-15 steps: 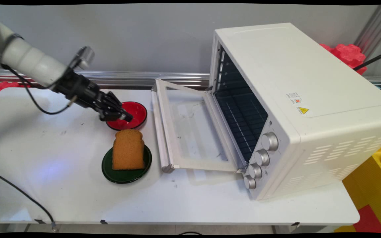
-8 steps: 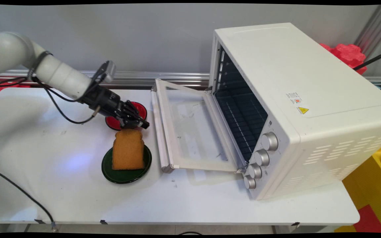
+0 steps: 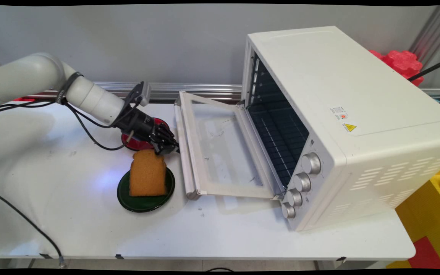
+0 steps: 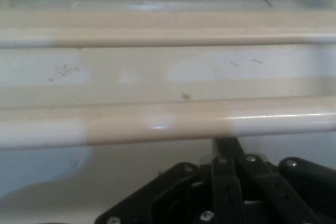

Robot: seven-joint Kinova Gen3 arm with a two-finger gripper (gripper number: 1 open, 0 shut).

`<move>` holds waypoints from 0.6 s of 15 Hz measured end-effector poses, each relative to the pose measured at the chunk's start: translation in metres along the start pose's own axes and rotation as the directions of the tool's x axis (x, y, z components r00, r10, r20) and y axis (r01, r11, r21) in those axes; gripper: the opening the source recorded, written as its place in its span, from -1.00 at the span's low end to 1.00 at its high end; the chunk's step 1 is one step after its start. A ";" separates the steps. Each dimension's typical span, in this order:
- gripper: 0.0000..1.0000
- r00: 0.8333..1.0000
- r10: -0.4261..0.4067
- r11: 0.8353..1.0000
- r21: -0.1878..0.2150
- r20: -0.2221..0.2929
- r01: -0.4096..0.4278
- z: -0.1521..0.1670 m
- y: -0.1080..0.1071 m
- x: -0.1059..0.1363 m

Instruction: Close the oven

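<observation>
Reaching hand [image 3: 174,147] beside oven door handle [image 3: 183,152], lengthwise near-far.

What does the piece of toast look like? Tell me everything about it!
The toast is one thick, golden-brown slice with a rounded top and straight sides, shaped like loaf bread. Its surface looks dry and evenly browned. It rests on a dark green plate, its top edge raised toward the back. The plate sits on the white table, left of the open oven door. The black gripper hovers just behind its top right corner; whether they touch is unclear.
</observation>
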 end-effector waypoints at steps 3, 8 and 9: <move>-1.00 1.000 0.005 1.000 0.000 -0.001 -0.005 0.006 -0.001 -0.001; -1.00 0.999 0.026 1.000 -0.008 -0.022 -0.026 0.013 0.000 0.002; -1.00 0.999 0.031 0.999 -0.011 -0.027 -0.031 0.013 0.000 0.004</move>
